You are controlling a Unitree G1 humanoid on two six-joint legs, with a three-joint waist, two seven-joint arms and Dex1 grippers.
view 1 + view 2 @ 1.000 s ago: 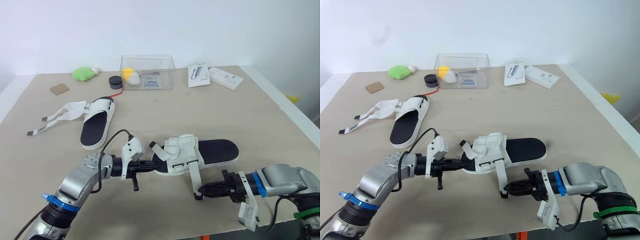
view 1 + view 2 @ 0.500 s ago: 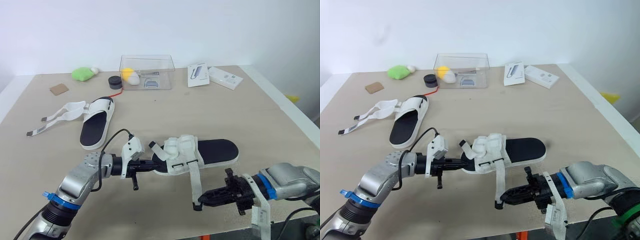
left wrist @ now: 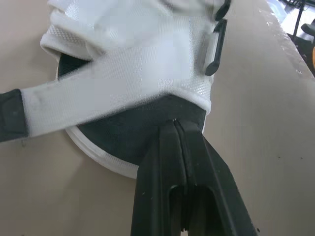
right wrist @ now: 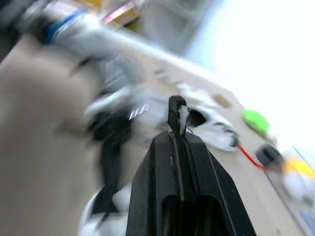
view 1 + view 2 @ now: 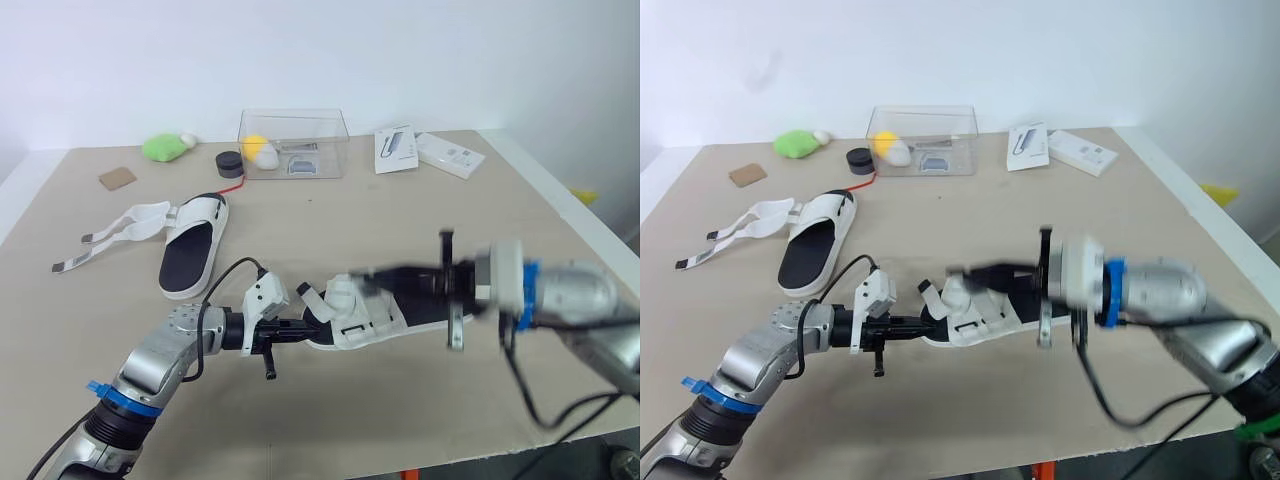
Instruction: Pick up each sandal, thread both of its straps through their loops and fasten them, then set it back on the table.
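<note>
The near sandal [image 5: 425,300], black footbed with white straps, lies at the table's front middle. My left gripper [image 5: 300,326] is shut on the sole edge at its toe end [image 3: 123,162]. My right gripper [image 5: 366,272] hovers just above the sandal's strap section, pointing toward my left, blurred by motion. It is shut on the tip of a white strap [image 4: 182,116]. The second sandal [image 5: 193,250] lies at the left with both straps [image 5: 125,230] spread loose on the table.
At the back stand a clear box [image 5: 295,143] holding small items, a green plush [image 5: 165,148], a black round object [image 5: 231,163], a cardboard piece [image 5: 118,178], a booklet [image 5: 397,150] and a white box [image 5: 450,156]. The table's right edge [image 5: 560,210] runs close by.
My right arm rose from the front edge and swung left over the near sandal, carrying the strap end up and across it. The left gripper stayed put.
</note>
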